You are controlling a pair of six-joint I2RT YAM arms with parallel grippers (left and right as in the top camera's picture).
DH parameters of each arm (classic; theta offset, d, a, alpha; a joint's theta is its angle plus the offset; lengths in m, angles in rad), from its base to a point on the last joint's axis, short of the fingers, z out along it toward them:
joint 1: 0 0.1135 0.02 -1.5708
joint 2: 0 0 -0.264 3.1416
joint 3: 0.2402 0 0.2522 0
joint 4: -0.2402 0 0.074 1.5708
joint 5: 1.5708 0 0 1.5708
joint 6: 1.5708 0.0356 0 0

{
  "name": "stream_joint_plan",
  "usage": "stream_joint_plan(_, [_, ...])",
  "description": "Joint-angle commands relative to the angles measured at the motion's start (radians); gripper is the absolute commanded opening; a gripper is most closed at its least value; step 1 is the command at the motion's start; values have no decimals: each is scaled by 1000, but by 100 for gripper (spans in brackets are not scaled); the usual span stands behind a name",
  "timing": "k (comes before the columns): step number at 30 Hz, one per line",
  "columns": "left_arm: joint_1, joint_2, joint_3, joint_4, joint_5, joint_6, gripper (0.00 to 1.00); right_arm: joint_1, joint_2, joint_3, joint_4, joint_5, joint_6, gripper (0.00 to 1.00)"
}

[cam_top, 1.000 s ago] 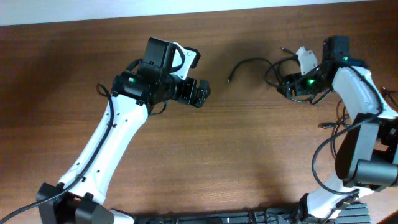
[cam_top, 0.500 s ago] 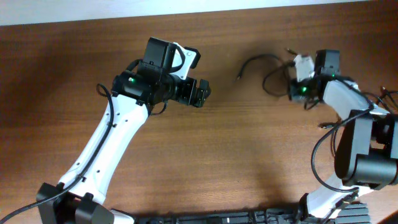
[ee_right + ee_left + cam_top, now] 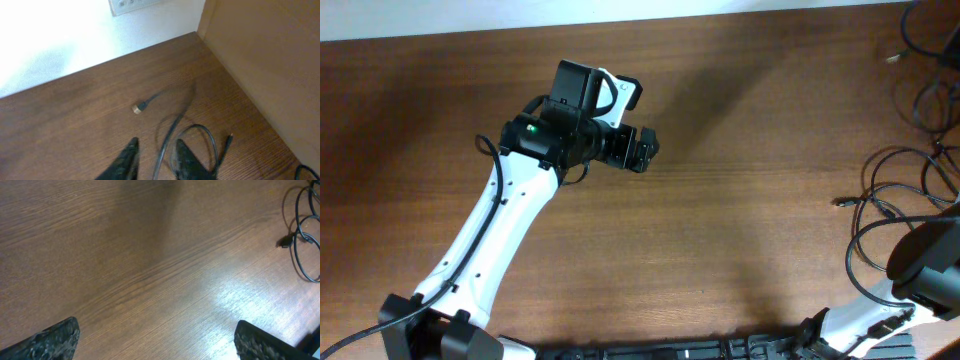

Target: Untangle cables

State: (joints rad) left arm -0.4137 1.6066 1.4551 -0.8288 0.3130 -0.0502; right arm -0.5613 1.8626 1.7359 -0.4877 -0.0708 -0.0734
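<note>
Black cables (image 3: 895,205) lie in loose loops at the tabletop's (image 3: 740,250) right edge; left pincer (image 3: 155,330) gapes wide over bare wood, holding nothing; right pincer (image 3: 156,150), above the tabletop's corner, stands narrowly parted, 1 cord (image 3: 167,131) running through the gap, visibly touching neither finger.

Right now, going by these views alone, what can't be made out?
1. Right tool: outside the overhead view, past its right edge; in the right wrist view a blurred cable runs between its fingers, pinched or loose unclear.
2. Cables: loops cut off by the overhead view's right edge, so any tangle is hidden.
3. Plug: too small to identify its type.
</note>
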Motion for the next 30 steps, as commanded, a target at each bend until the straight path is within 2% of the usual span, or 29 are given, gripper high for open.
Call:
stream_joint_plan(1, [0, -6, 6, 2, -4, -10, 99, 4, 37, 21, -43, 5, 0, 70])
stream_joint_plan(2, [0, -6, 6, 2, -4, -10, 99, 4, 37, 21, -65, 4, 0, 78])
stream_joint_plan(4, [0, -6, 6, 2, -4, -10, 99, 5, 36, 21, -112, -11, 1, 85])
stream_joint_plan(8, [0, -6, 6, 2, -4, -10, 99, 19, -24, 21, -260, -262, 4, 99])
stream_joint_plan(14, [0, -6, 6, 2, -4, -10, 99, 195, -257, 21, -595, -179, 1, 99])
stream_joint_plan(17, [0, -6, 6, 2, -4, -10, 99, 340, -356, 21, -776, -180, 24, 99])
stream_joint_plan(19, [0, -6, 6, 2, -4, -10, 99, 518, -398, 21, -847, -185, 113, 99])
stream_joint_plan(22, [0, -6, 6, 2, -4, -10, 99, 758, -390, 21, -912, -191, 112, 99])
stream_joint_plan(23, [0, -6, 6, 2, -4, -10, 99, 796, -390, 21, -911, -150, 112, 99])
stream_joint_plan(30, [0, -6, 6, 2, -4, -10, 99, 816, -390, 21, -912, -188, 113, 99])
